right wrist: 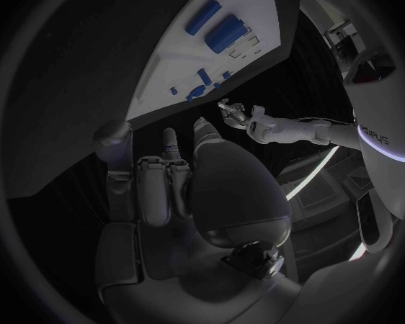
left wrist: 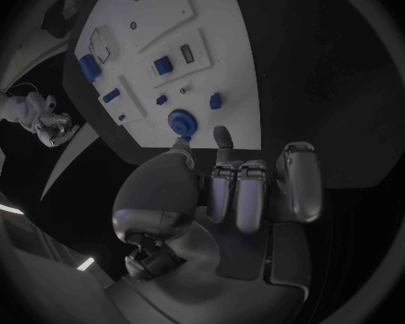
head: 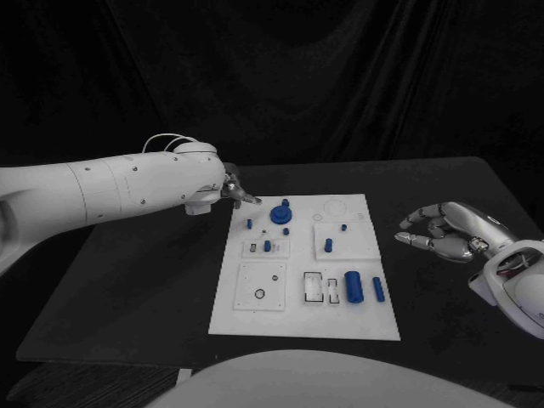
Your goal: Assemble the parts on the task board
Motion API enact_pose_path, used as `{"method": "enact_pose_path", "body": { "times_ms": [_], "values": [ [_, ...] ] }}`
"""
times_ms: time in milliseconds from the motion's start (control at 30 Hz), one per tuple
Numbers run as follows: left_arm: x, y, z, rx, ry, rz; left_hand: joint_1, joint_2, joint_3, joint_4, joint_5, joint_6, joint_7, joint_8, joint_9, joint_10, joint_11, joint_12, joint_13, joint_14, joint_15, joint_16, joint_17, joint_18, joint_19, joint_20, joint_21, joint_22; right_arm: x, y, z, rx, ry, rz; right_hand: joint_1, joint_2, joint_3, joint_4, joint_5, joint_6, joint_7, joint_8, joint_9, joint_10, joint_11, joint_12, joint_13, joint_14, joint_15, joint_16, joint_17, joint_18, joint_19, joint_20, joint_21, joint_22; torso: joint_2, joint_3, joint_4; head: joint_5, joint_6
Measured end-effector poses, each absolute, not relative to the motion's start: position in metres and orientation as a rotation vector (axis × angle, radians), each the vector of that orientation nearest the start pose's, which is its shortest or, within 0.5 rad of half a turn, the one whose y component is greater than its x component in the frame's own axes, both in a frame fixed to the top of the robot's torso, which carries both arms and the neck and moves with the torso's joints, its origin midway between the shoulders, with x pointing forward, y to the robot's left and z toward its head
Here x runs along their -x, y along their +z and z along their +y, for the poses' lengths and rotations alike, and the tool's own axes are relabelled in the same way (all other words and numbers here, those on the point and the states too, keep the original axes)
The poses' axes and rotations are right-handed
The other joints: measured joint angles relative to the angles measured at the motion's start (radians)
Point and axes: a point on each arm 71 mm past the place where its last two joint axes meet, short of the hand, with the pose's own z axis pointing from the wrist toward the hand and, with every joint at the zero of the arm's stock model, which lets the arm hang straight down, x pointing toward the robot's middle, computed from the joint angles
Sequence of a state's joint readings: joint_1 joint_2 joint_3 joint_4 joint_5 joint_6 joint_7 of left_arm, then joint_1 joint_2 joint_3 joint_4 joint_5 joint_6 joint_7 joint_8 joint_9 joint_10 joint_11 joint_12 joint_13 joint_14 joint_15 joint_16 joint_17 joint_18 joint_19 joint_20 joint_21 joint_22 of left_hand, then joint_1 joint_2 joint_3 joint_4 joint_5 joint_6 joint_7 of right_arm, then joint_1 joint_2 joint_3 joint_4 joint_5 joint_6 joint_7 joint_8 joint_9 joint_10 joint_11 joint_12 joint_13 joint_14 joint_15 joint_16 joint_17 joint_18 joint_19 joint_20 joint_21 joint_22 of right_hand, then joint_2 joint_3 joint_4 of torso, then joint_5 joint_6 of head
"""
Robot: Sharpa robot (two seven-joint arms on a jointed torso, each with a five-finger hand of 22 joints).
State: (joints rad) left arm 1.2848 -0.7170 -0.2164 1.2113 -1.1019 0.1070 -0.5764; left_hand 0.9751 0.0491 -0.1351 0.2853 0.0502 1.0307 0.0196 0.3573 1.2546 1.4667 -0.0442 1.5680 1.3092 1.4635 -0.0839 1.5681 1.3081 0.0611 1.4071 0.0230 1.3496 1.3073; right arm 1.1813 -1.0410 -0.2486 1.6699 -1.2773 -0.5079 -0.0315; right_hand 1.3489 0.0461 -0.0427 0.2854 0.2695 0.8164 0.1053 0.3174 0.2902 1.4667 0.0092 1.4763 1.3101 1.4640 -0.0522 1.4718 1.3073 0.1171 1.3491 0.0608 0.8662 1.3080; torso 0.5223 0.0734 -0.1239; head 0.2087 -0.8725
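Note:
The white task board lies in the middle of the black table. A blue round knob-like part stands near its far edge, with several small blue pegs around it. My left hand hovers at the board's far left corner, just left of the knob. Its thumb and one finger reach out apart with nothing between them, and the others are curled. My right hand hangs off the board's right side, fingers loosely bent and holding nothing.
A thick blue cylinder and a slimmer one lie near the board's front right. Rectangular slots and a square plate with a hole sit beside them. Bare black table surrounds the board.

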Motion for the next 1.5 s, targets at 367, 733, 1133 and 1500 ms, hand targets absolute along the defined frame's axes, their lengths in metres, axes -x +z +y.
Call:
{"method": "enact_pose_path", "body": {
  "times_ms": [367, 733, 1133, 1500],
  "values": [
    [-0.523, -0.265, 0.266, 0.242, -0.042, 2.331, 0.049, 0.023, 0.006, -0.017, 0.005, -0.027, 0.012, -0.035, -0.017, 0.0, 0.007, 0.0, 0.0, 0.004, 0.004, 0.0, 0.0, 0.0, -0.006, 0.006, -0.018, 0.0, -0.416, -0.243, -0.258, -0.046, 0.691, 1.747, 0.013, 0.003, 0.0, 0.0, 0.009, 0.0, 0.0, 0.0, -0.004, 0.0, 0.0, -0.007, 0.001, 0.0, 0.0, -0.004, 0.0, 0.0, 0.0, 0.0, -0.007, 0.0, 0.0, 0.0019, -0.0007, -0.005, 0.0],
    [-0.523, -0.276, 0.261, 0.218, -0.057, 2.359, 0.055, 0.028, 0.007, -0.021, 0.01, -0.03, 0.016, -0.052, -0.03, 0.0, 0.007, 0.0, 0.0, 0.001, 0.006, 0.0, 0.0, 0.0, -0.013, 0.013, -0.027, 0.0, -0.416, -0.242, -0.258, -0.044, 0.696, 1.745, 0.016, 0.006, 0.0, 0.0, 0.009, 0.0, 0.0, 0.0, -0.005, 0.0, 0.0, -0.007, 0.001, 0.001, 0.001, -0.004, 0.0, 0.0, 0.0, 0.0, -0.007, 0.0, -0.002, 0.0012, -0.0016, -0.005, 0.0],
    [-0.524, -0.285, 0.267, 0.222, -0.036, 2.385, 0.062, 0.036, 0.01, -0.026, 0.025, -0.03, 0.016, -0.079, -0.058, 0.0, 0.014, 0.0, 0.0, 0.003, 0.011, 0.0, 0.0, 0.0, -0.017, 0.017, -0.035, 0.0, -0.416, -0.242, -0.257, -0.043, 0.697, 1.745, 0.016, 0.006, 0.0, 0.0, 0.017, 0.0, 0.0, 0.0, -0.006, 0.0, 0.0, -0.005, 0.001, 0.001, 0.001, -0.004, 0.0, 0.0, 0.0, 0.0, -0.007, 0.0, -0.002, 0.0008, -0.0008, -0.005, 0.0],
    [-0.523, -0.291, 0.266, 0.22, -0.029, 2.4, 0.078, 0.038, 0.013, -0.037, 0.052, -0.027, 0.02, -0.092, -0.071, 0.0, 0.014, 0.0, 0.0, 0.003, 0.011, 0.0, 0.0, 0.0, -0.02, 0.02, -0.039, 0.0, -0.416, -0.243, -0.256, -0.04, 0.702, 1.745, 0.016, 0.006, 0.0, 0.0, 0.037, 0.004, -0.004, 0.0, -0.009, 0.0, 0.0, -0.009, 0.001, 0.001, 0.001, -0.004, 0.0, 0.0, 0.0, 0.0, -0.007, -0.001, -0.002, 0.0002, -0.0001, 0.001, 0.0]
  ]
}}
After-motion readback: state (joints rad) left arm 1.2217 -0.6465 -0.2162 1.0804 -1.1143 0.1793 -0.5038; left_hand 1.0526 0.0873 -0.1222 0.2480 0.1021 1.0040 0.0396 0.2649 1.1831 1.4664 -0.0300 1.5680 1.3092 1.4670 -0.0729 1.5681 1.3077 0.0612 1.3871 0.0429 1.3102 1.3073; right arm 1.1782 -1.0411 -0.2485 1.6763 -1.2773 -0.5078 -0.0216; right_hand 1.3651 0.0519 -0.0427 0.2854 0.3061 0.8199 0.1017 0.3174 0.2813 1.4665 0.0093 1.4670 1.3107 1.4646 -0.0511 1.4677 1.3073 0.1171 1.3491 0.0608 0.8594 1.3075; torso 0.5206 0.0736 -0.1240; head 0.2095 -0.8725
